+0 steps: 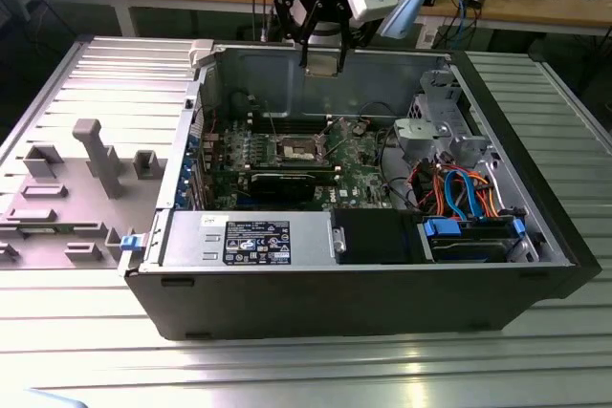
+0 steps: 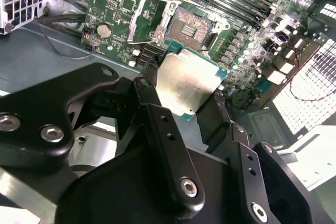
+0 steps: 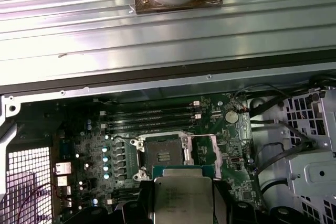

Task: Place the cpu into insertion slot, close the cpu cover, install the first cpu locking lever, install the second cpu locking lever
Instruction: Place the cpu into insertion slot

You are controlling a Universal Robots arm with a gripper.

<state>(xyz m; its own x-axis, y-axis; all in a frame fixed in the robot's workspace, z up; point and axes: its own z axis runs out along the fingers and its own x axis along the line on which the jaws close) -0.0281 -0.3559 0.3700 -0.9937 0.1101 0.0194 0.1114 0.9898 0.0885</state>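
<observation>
Your hand (image 2: 186, 97) is pinching the cpu (image 2: 189, 83) by two opposite edges, one black finger (image 2: 151, 98) on each side, with the chip's silver-grey top facing the camera in both wrist views. In the exterior view the hand (image 1: 323, 59) hangs in the air above the far wall of the open computer case (image 1: 363, 293), which lies on the ribbed metal surface (image 1: 287, 370). The cpu is clear of the green motherboard (image 2: 118, 9), touching nothing but your fingers. Below it the insertion slot (image 2: 193, 24) lies bare, its dark gold-speckled centre uncovered. The cpu cover (image 2: 149, 22) is swung open, standing just beside the slot on the side toward the round silver battery.
</observation>
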